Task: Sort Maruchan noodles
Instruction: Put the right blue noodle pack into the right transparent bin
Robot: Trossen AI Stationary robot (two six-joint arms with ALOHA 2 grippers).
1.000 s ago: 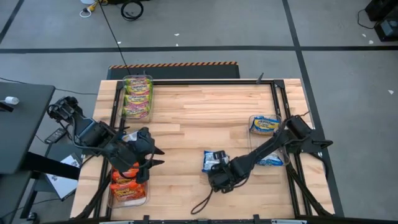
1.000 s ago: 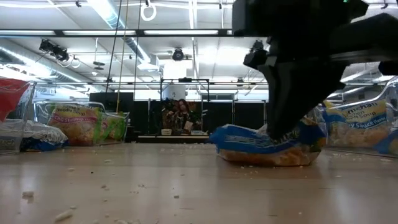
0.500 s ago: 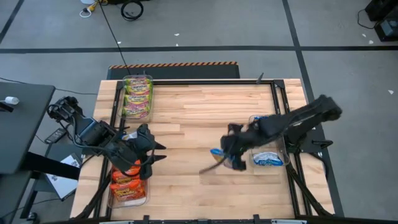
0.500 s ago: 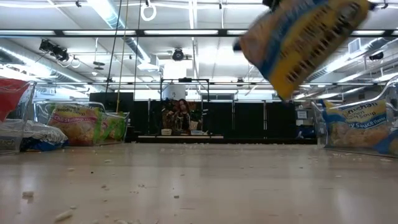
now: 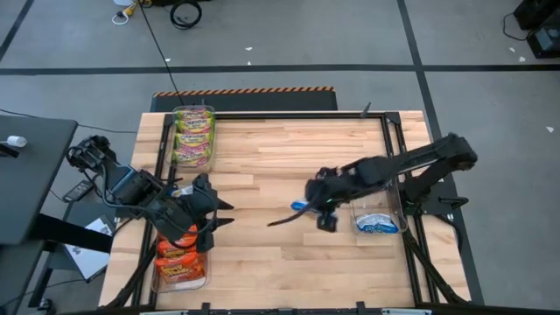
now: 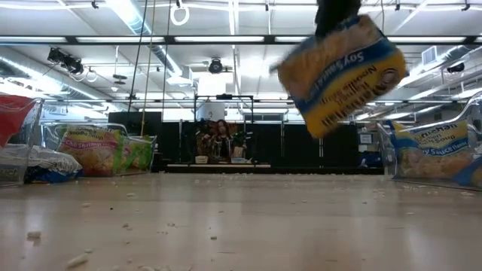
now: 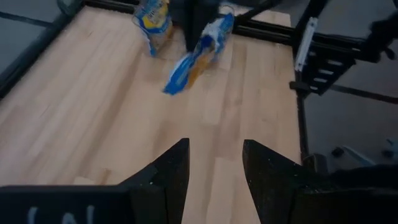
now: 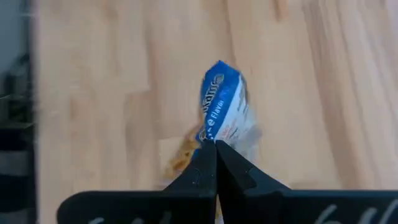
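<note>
High view: the right hand (image 5: 322,210) hangs over the middle of the bench (image 5: 271,149), its fingers pressed together on the edge of a blue-white noodle packet (image 5: 302,207). In the right wrist view that packet (image 8: 222,112) sticks out straight beyond the closed fingertips, pinched at one end. In the low view the packet (image 6: 340,74) dangles tilted, well clear of the bench top. More blue-white packets (image 5: 378,225) lie in the clear bin (image 5: 395,210) near the right edge, just beside the hand. The left hand (image 5: 213,214) waits over the orange-red packets (image 5: 178,258) at the left front, its fingers (image 7: 168,171) spread and holding nothing. Green-pink packets (image 5: 193,136) fill the bin at the far left.
</note>
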